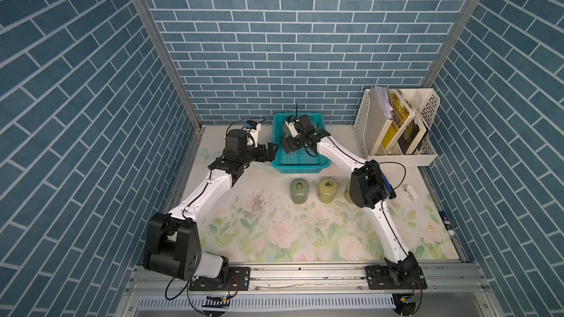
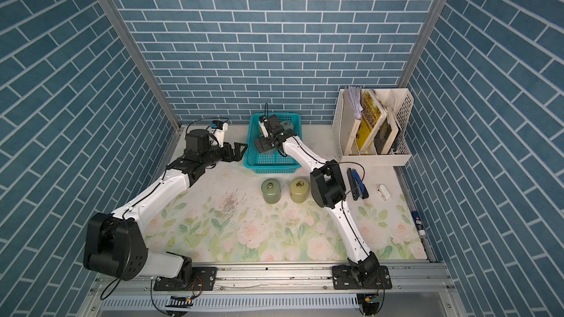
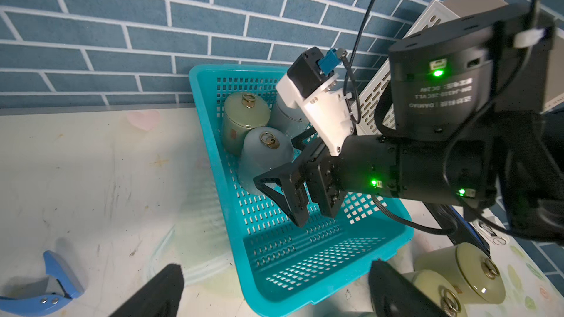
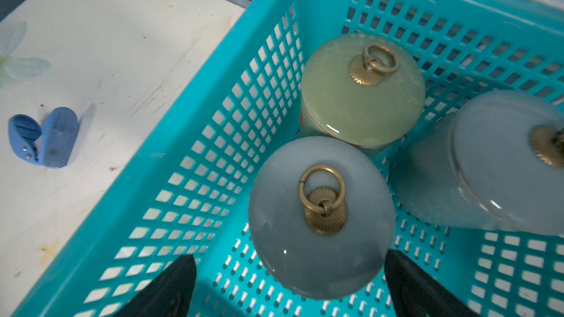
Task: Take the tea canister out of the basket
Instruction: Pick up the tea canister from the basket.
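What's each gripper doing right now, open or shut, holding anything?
Left gripper: open, empty.
Right gripper: open, straddling the grey-blue round tea canister inside the teal mesh plastic basket, not gripping.

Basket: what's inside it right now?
The basket holds a green canister, an upright grey canister and a tilted grey canister. The open right gripper flanks the upright one. The floor beneath them is bare mesh.
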{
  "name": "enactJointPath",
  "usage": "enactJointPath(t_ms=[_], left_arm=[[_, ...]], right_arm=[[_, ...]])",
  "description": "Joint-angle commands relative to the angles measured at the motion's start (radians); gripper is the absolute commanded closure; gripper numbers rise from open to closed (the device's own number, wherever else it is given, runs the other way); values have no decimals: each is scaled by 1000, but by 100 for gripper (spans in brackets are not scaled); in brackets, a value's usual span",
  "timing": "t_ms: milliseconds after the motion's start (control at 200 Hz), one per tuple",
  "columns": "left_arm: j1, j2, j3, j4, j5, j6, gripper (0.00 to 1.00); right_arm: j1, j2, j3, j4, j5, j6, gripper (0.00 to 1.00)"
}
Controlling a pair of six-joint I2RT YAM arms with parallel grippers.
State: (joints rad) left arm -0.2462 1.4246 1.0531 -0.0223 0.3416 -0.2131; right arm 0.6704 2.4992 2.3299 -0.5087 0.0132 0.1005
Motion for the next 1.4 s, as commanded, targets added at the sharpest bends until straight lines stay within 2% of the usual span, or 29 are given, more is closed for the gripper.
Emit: enactJointPath(t_ms=[0, 190, 415, 795, 995, 1060, 1175, 1390], left_arm=[[2, 0, -19, 27, 18, 3, 0], [1, -1, -31, 36, 19, 3, 0], [1, -2, -30, 35, 20, 7, 0], [1, 3, -27, 24, 15, 31, 0], [0, -4, -29, 22, 14, 33, 0], [1, -6, -28, 16, 4, 38, 0], [-1, -8, -28, 14, -2, 41, 0], [-27, 1, -19, 9, 23, 45, 0]], right_arm=[[-6, 34, 36, 31, 1, 20, 0], [-12, 92, 87, 44, 29, 19, 0], [-30, 131, 125, 70, 4, 24, 0], [-32, 145, 124, 82, 1, -20, 13], [-32, 123, 101, 76, -11, -30, 31], [-30, 92, 54, 83, -15, -31, 40], [-29, 16, -67, 112, -20, -39, 49], [-15, -140, -273, 185, -35, -45, 96]])
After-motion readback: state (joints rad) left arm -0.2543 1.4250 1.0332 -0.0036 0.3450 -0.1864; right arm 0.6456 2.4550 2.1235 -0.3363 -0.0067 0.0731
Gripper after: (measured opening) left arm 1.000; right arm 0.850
